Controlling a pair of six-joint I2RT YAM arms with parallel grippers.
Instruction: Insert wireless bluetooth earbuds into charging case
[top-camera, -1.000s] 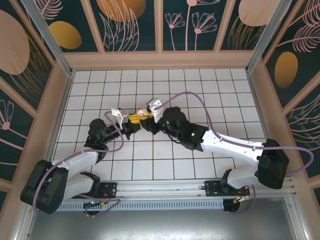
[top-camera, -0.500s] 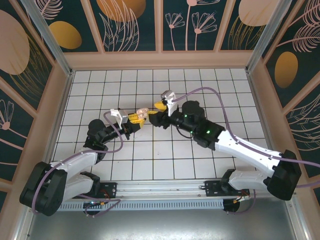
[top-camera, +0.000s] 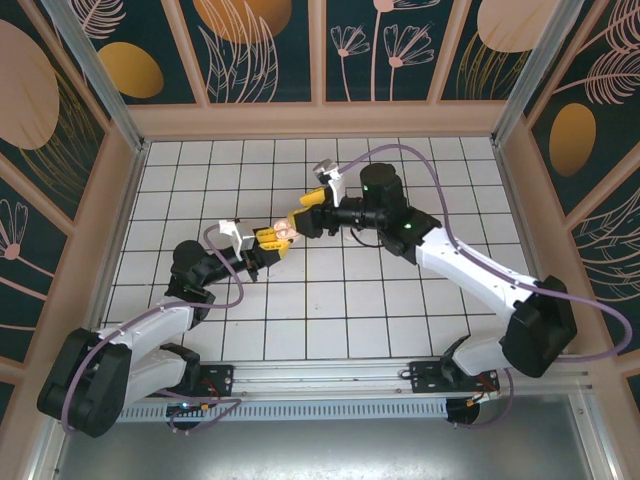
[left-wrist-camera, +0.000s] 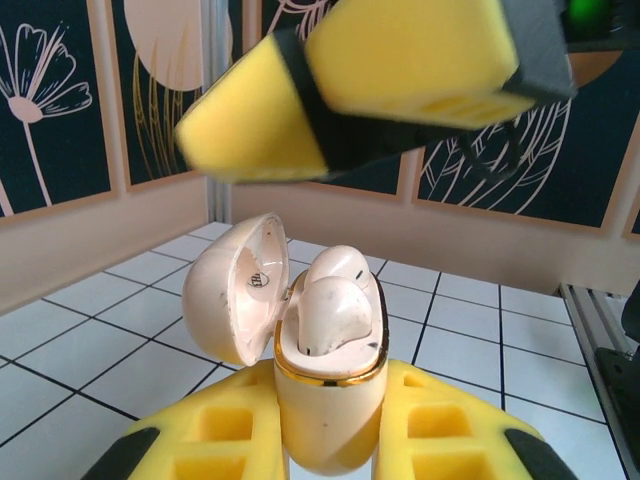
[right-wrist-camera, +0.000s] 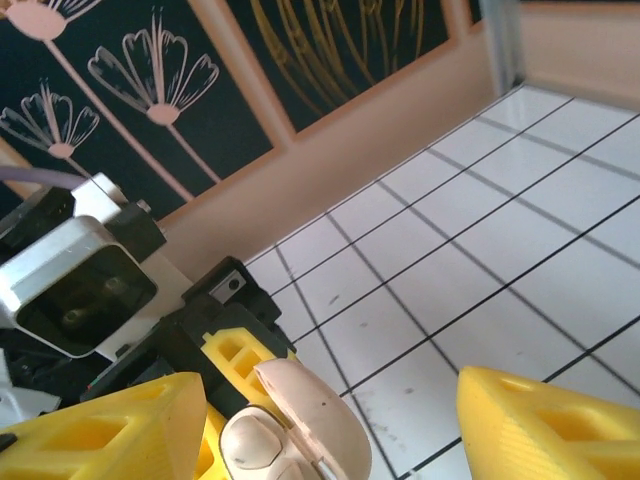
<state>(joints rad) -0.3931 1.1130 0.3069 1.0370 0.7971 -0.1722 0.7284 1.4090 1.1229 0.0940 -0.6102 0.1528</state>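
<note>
Clamping the charging case (left-wrist-camera: 330, 410) by its lower body, the left gripper (left-wrist-camera: 330, 445) presses its two yellow fingers (left-wrist-camera: 235, 435) against opposite sides and holds the case upright. The case is a pale cream shell with a gold rim around its mouth. Just above the left gripper's fingertips, both earbuds (left-wrist-camera: 335, 300) sit side by side in the case, their rounded whitish backs standing above the rim. The lid (left-wrist-camera: 235, 290) is swung open to the left of the earbuds, its hollow inner face turned toward them.

Higher up, the right gripper (left-wrist-camera: 320, 95) hangs over the open case with a clear gap between it and the earbuds. Its own wrist view shows its yellow fingers (right-wrist-camera: 545, 425) spread wide, with a gap between them. The lid (right-wrist-camera: 310, 410) and one earbud (right-wrist-camera: 250, 440) lie low in that gap. Whether the left-hand finger brushes the lid cannot be told.

From overhead, the left gripper (top-camera: 270, 238) and the right gripper (top-camera: 303, 217) point at each other, with the case (top-camera: 287, 232) at the left gripper's tips and just beside the right one's.

Beyond both grippers the white tiled counter (left-wrist-camera: 90, 330) stretches to a pale wooden kerb, and behind that rise dark walls (left-wrist-camera: 60, 100) painted with pink flower outlines.
</note>
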